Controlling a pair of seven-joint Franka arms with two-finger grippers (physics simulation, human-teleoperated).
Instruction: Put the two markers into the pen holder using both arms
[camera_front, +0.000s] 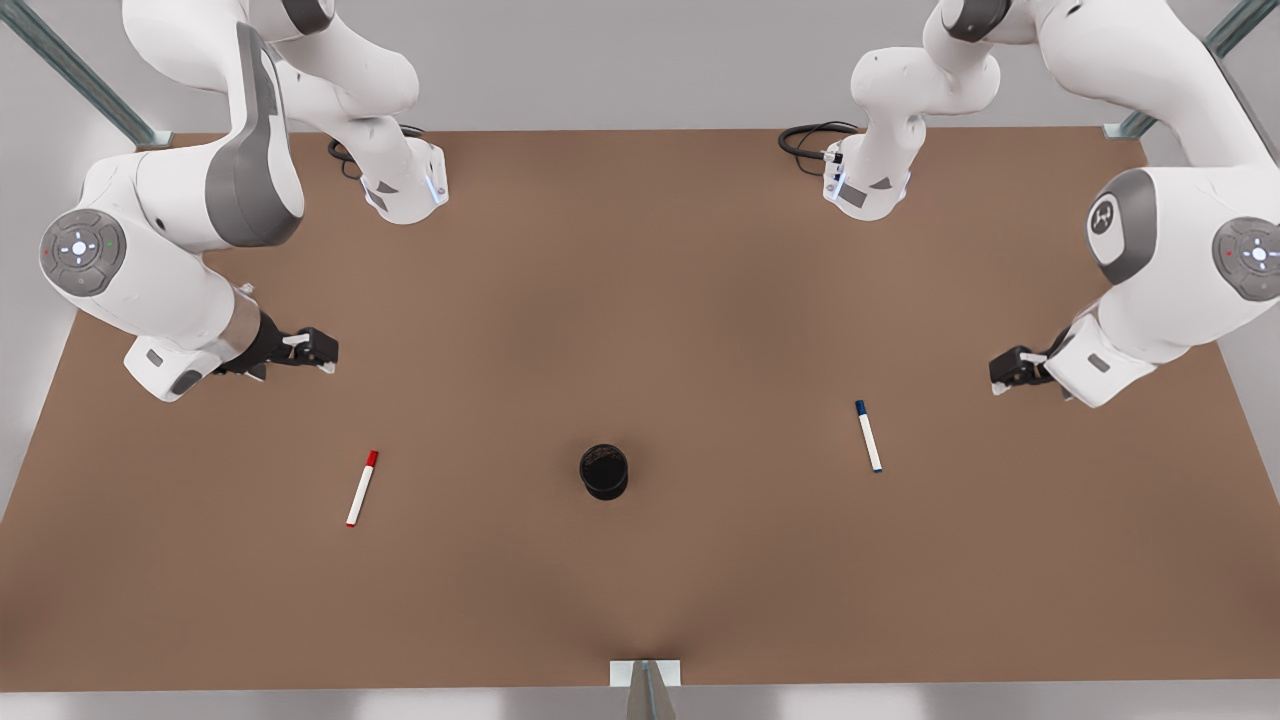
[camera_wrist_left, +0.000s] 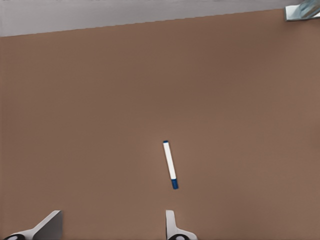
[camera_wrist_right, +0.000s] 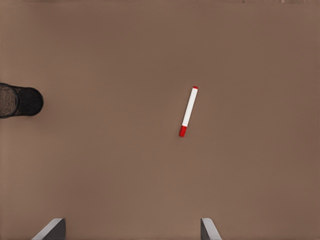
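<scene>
The red-capped marker (camera_front: 361, 488) lies flat on the brown table (camera_front: 640, 300), apart from the right gripper (camera_front: 322, 352), which hangs above the table on the front view's left with nothing between its fingers. In the right wrist view the marker (camera_wrist_right: 188, 111) sits ahead of that gripper's two fingertips (camera_wrist_right: 52, 229), which stand wide apart, and the black pen holder (camera_wrist_right: 20, 100) shows off to one side of it.

The blue-capped marker (camera_front: 868, 436) also lies flat, near the left gripper (camera_front: 1003, 378), which hangs above the table on the front view's right. In the left wrist view this marker (camera_wrist_left: 170, 164) lies just ahead of the left gripper's spread fingertips (camera_wrist_left: 171, 227), closer to one of them than the other; the gripper holds nothing.

The pen holder (camera_front: 604, 471) stands upright between the two markers, well apart from both of them and from both grippers, nearer the table's front edge.
</scene>
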